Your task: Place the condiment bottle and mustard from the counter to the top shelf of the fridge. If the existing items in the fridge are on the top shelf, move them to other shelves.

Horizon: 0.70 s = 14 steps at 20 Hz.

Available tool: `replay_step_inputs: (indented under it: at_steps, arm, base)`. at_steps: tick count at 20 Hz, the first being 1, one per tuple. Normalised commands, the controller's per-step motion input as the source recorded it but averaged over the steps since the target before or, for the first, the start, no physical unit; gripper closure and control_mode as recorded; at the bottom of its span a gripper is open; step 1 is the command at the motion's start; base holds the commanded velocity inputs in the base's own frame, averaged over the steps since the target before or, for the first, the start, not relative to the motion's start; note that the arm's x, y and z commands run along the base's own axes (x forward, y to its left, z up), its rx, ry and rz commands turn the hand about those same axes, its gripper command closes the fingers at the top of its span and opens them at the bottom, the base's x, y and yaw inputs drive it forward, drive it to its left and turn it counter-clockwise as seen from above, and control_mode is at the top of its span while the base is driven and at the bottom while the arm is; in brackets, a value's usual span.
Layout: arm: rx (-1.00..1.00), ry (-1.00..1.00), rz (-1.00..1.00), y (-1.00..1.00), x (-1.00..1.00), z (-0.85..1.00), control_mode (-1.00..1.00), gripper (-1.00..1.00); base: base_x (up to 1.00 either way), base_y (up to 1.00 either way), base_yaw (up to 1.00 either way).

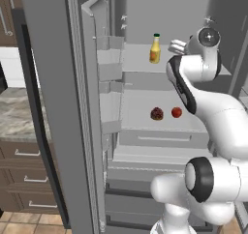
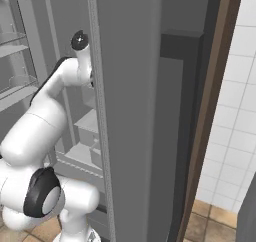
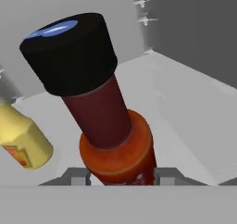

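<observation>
Hand view showed the smooth yellow mustard (image 3: 23, 142) at left, the gripper (image 3: 121, 176) pinching the round dark red-brown condiment bottle (image 3: 104, 121) with its black cap, over the flat pale top shelf (image 3: 185, 107) of the fridge (image 1: 58, 107); left base view showed bumpy maroon item (image 1: 156, 113) and smooth red item (image 1: 177, 112) on a lower shelf (image 1: 140, 114).

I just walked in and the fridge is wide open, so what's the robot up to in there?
It is stocking the fridge. The arm reaches in at the top shelf, and its pincer is shut on the condiment bottle, seen up close in the hand view. The mustard stands upright on that shelf. A dark maroon bumpy thing and a red tomato-like one sit side by side on the shelf below.
</observation>
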Motion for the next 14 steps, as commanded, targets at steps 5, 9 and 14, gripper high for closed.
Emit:
replay_step_inputs:
  at_steps: [5,9,14]
  arm:
    - [0.00,0.00,0.00,-0.19,0.68,-0.07,-1.00,1.00]
    - [0.00,0.00,0.00,-0.24,0.67,0.00,-1.00,1.00]
    - [0.00,0.05,0.00,-0.22,0.37,-0.11,-1.00,1.00]
  base:
    - [0.00,0.00,0.00]
    - [0.00,0.00,0.00]
    - [0.00,0.00,0.00]
